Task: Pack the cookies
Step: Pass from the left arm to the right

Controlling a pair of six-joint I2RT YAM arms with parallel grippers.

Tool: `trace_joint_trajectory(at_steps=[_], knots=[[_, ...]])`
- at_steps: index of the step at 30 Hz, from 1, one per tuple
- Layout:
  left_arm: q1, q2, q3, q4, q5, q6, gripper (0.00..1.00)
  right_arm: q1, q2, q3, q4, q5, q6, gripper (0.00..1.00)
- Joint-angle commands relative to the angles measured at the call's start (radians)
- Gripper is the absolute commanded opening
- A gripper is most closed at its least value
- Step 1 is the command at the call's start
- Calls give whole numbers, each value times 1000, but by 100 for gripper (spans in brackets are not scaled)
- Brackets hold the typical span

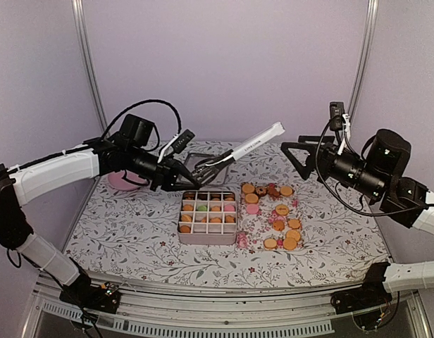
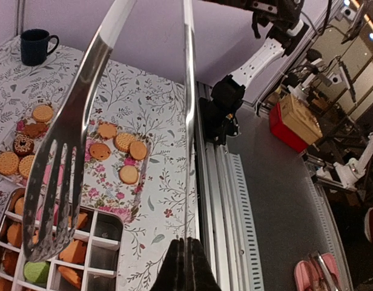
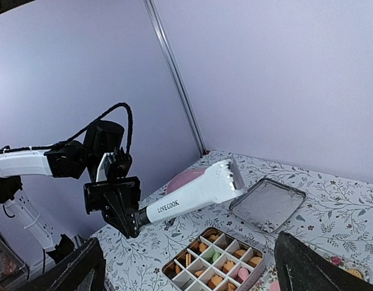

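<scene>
A: What is the left gripper [image 1: 189, 172] doing?
B: It is pinched tight on shiny metal tongs [image 1: 256, 143], which have one slotted tip and a smooth white sleeve at the far end.
A: And the cookies [image 1: 282, 210]?
B: Small flat discs, mostly golden-orange, a few pink, green or dark brown. Some sit in the gridded box [image 1: 206, 238] at the centre. The rest lie loose on the floral tray [image 1: 263, 227] just right of it.
A: The right gripper [image 1: 301, 156]?
B: Its fingers are spread wide, holding nothing, above the table's right side.

The left gripper [image 1: 180, 174] clamps tongs [image 1: 253, 143] over the far edge of the divided box [image 1: 206, 239]. It holds cookies [image 1: 215, 208]; more dot the floral tray [image 1: 263, 227] just right. The right gripper [image 1: 296, 159] hangs agape, far right.
</scene>
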Motion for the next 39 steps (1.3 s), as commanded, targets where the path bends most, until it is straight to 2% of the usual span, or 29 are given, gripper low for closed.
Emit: trace_joint_trajectory(at_steps=[1, 9, 18, 23, 28, 36, 39], knots=[[28, -26, -3, 131, 146, -120, 0, -39, 21, -17, 120, -109, 57, 99], [33, -28, -33, 219, 227, -212, 0, -92, 245, 49, 299, -333, 107, 99], [33, -25, -47, 252, 228, -229, 0, -97, 416, 118, 476, -462, 166, 99], [33, -20, -50, 255, 219, -224, 0, -97, 465, 114, 559, -490, 215, 90], [33, -17, -45, 256, 215, -224, 0, -97, 508, 121, 597, -489, 259, 78], [33, -14, -41, 250, 207, -215, 0, -97, 574, 150, 643, -545, 323, 65], [33, -13, -41, 244, 200, -207, 0, -97, 575, 149, 648, -544, 333, 57]])
